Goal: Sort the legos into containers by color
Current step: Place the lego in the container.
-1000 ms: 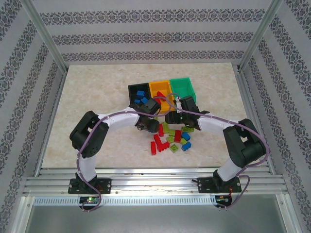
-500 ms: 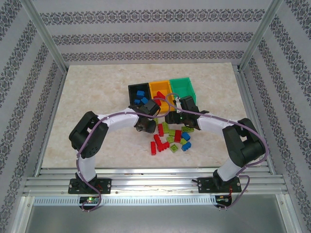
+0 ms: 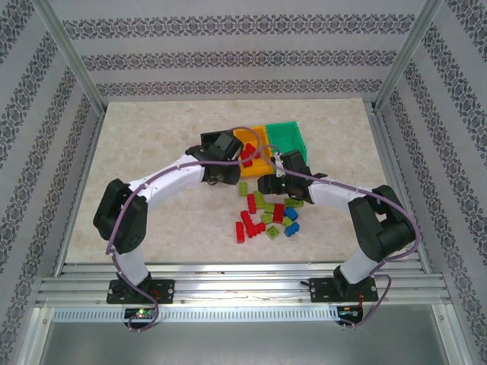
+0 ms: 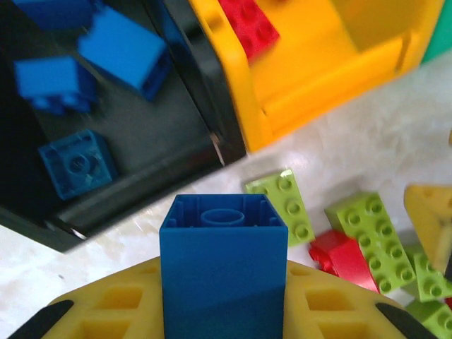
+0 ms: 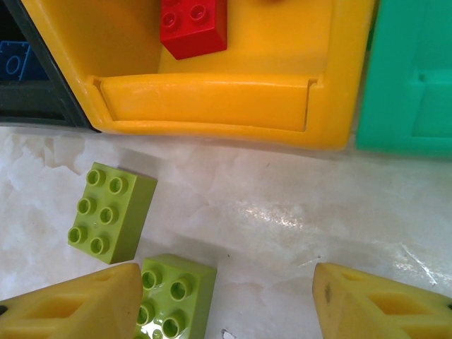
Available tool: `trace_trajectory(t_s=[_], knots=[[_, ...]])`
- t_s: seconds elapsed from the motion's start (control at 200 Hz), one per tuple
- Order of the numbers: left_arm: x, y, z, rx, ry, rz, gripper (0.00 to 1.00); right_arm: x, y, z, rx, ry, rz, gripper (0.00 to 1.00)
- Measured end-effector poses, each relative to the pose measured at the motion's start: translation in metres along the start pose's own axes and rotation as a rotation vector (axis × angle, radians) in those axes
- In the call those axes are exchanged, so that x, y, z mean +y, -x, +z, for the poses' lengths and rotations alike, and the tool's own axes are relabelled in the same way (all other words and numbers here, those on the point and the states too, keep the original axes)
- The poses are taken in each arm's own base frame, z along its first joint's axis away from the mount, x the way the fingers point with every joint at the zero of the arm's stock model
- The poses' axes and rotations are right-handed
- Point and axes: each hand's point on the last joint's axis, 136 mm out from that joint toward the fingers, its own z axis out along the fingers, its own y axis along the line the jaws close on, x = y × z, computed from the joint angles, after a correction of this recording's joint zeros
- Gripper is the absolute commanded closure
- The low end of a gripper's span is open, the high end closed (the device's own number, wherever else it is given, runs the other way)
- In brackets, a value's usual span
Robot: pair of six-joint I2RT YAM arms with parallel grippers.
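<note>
Seen from above, the left arm (image 3: 122, 220) rose from its base, bent sharply at the elbow and reached forward and to the right, carrying the left gripper (image 3: 218, 172) to the near edge of the black bin (image 3: 207, 140). The right arm (image 3: 384, 224) folded back toward the middle, its right gripper (image 3: 266, 185) low over the surface (image 3: 152, 152) just in front of the orange-yellow bin (image 3: 259, 160), with the green bin (image 3: 288, 137) next to it on the right. A loose pile of red, blue and lime bricks (image 3: 268, 217) lay between the two arms, near the bins. From the left wrist, the yellow fingers (image 4: 113, 304) were clamped on an upright blue brick (image 4: 223, 268), its hollow underside facing the camera, held above the surface just short of the black bin, where four blue bricks (image 4: 74, 162) lay. A red brick (image 4: 247, 25) sat in the orange-yellow bin, and lime bricks (image 4: 282, 205) lay on the surface below it. From the right wrist, the right gripper's fingers (image 5: 70, 304) stood well apart with nothing between them, above bare surface; one lime brick (image 5: 173, 296) lay just beside the left-hand finger and another lime brick (image 5: 109, 212) a little beyond it, near the orange-yellow bin's front wall.
</note>
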Motion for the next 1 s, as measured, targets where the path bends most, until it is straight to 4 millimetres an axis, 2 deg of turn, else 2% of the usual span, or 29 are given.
trace_trajectory(t_s=[0.155, 0.26, 0.335, 0.435, 0.56, 0.709, 0.814, 0.914, 0.999], knots=[[0.03, 0.035, -0.015, -0.051, 0.027, -0.041, 0.62, 0.002, -0.001, 0.0, 0.002, 0.002, -0.003, 0.35], [0.048, 0.064, -0.023, -0.1, 0.04, -0.064, 0.54, 0.002, -0.001, 0.0, 0.002, 0.004, -0.005, 0.34], [0.057, 0.079, -0.021, -0.116, 0.049, -0.075, 0.5, 0.002, -0.001, 0.0, 0.002, 0.003, -0.005, 0.34], [0.06, 0.087, -0.012, -0.111, 0.052, -0.078, 0.47, 0.002, -0.001, 0.0, 0.002, 0.003, -0.005, 0.34], [0.054, 0.081, 0.002, -0.07, 0.019, -0.079, 0.45, 0.002, -0.001, 0.0, 0.002, 0.003, -0.005, 0.34], [0.047, 0.072, 0.007, -0.037, -0.025, -0.091, 0.45, 0.002, -0.001, 0.0, 0.002, 0.003, -0.005, 0.34], [0.044, 0.057, 0.013, -0.013, -0.052, -0.104, 0.46, 0.003, -0.001, 0.0, 0.002, 0.003, -0.006, 0.34], [0.045, 0.037, 0.01, -0.005, -0.071, -0.118, 0.46, 0.003, -0.001, 0.0, 0.002, 0.003, -0.006, 0.34], [0.045, 0.026, -0.001, -0.028, -0.089, -0.125, 0.46, 0.004, -0.002, 0.001, 0.004, 0.005, -0.009, 0.34]])
